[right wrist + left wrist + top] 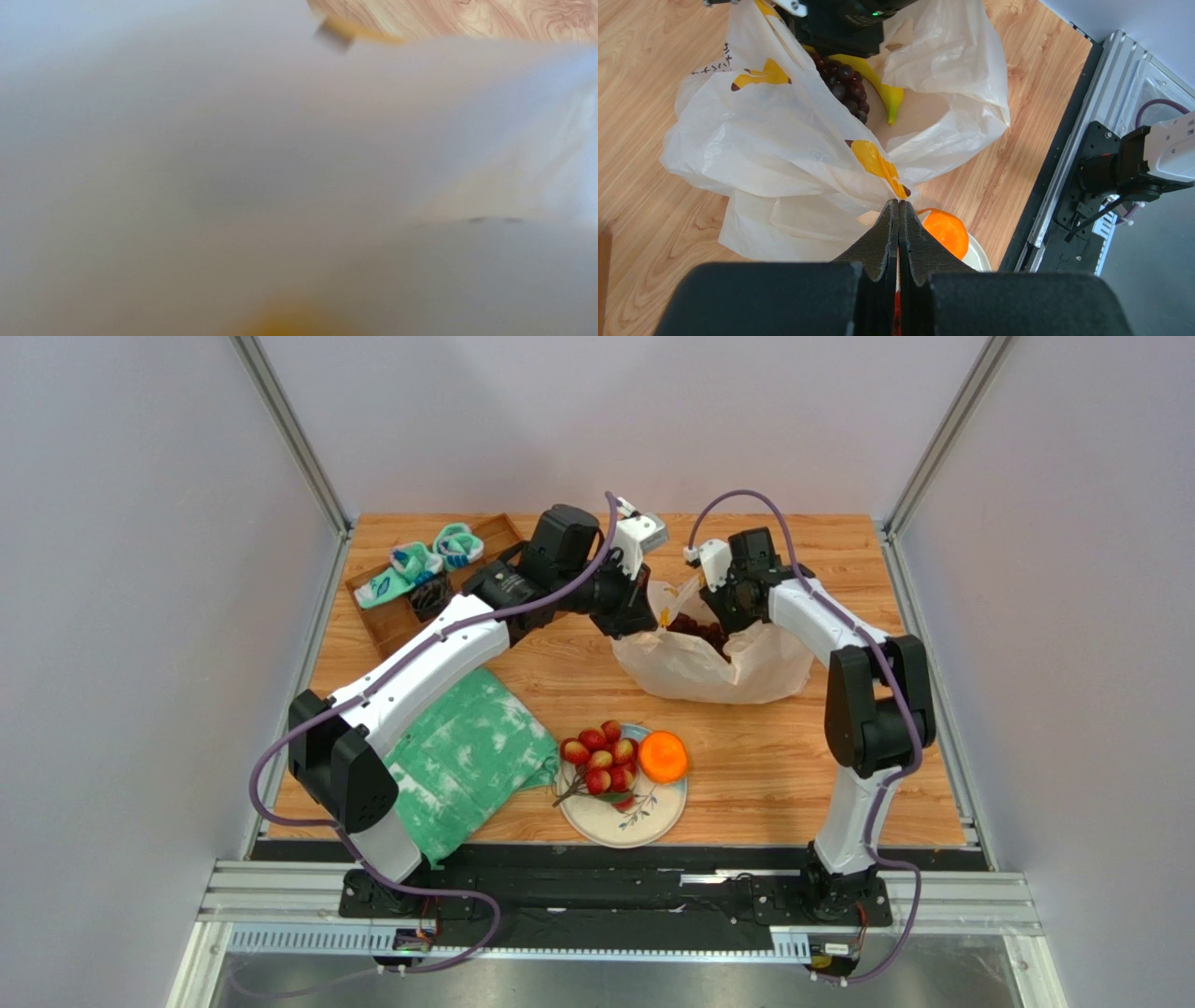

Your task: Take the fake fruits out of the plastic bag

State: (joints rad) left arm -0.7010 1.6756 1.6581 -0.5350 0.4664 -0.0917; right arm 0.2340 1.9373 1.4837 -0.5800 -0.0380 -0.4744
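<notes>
Inside the bag (765, 669), right gripper (711, 619) hangs over grapes (843, 84), its opening hidden; left gripper (899, 208) pinches bag's edge; next, likely grip and lift.

No word, label or number could be read anywhere. The plastic bag (773, 140) carried a short line of dark print near one fold. It was too small and crumpled to make out.

Light wooden table (765, 756), plain pale grey walls (603, 406) on three sides, metal corner posts (288, 427), soft even light
</notes>
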